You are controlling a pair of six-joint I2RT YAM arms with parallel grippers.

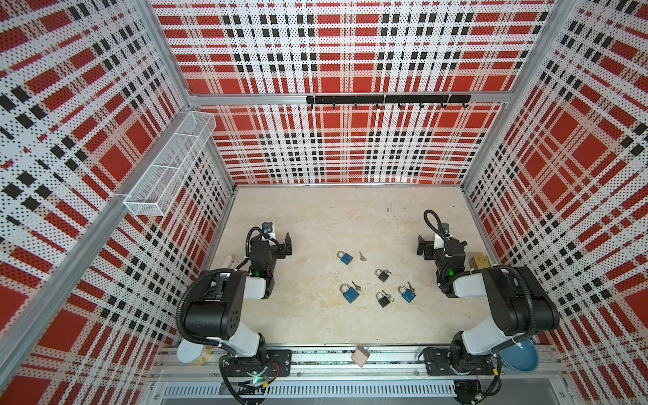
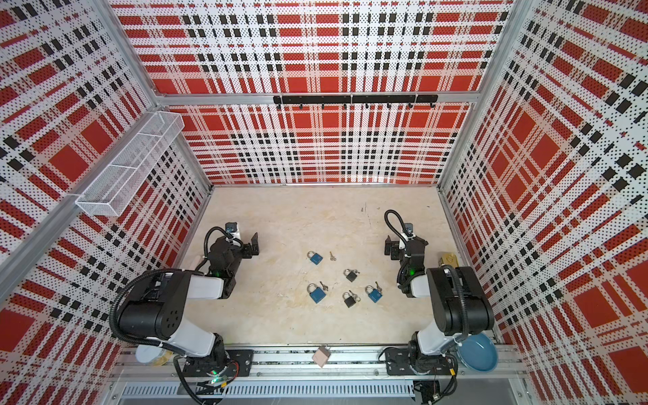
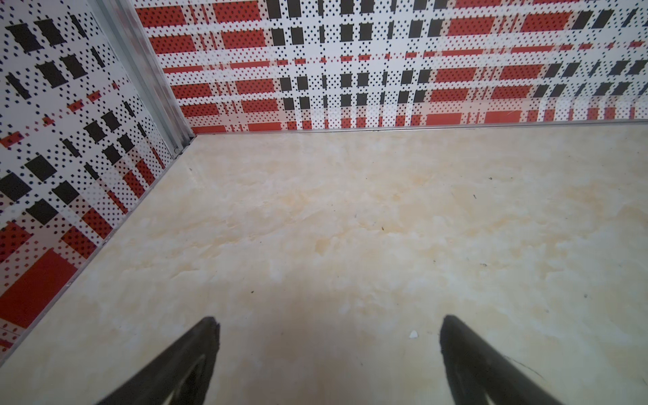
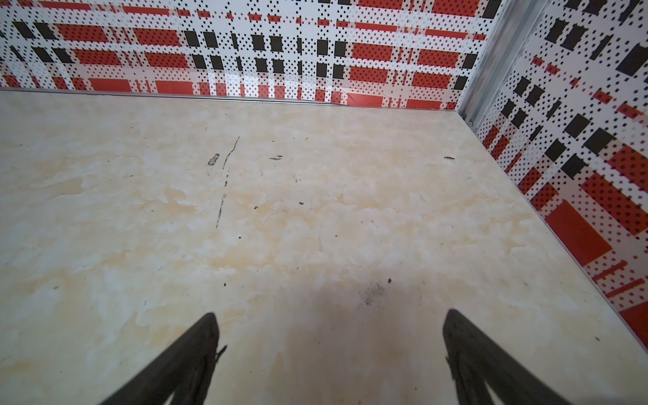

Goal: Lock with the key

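- Five padlocks (image 1: 383, 276) lie mid-table in both top views. The far blue padlock (image 1: 345, 257) has a loose key (image 1: 362, 257) just beside it, not touching.
- Top views: left gripper (image 1: 287, 245) and right gripper (image 1: 423, 247) sit well out to either side of the padlocks.
- Left wrist: jaws wide apart over the table (image 3: 350, 210).
- Right wrist: jaws wide apart, over scuffed table.

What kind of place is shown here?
Probably a robot test cell: perforated plaid walls enclose a tabletop, a left arm and a right arm stand at its edge, and padlocks lie between them.
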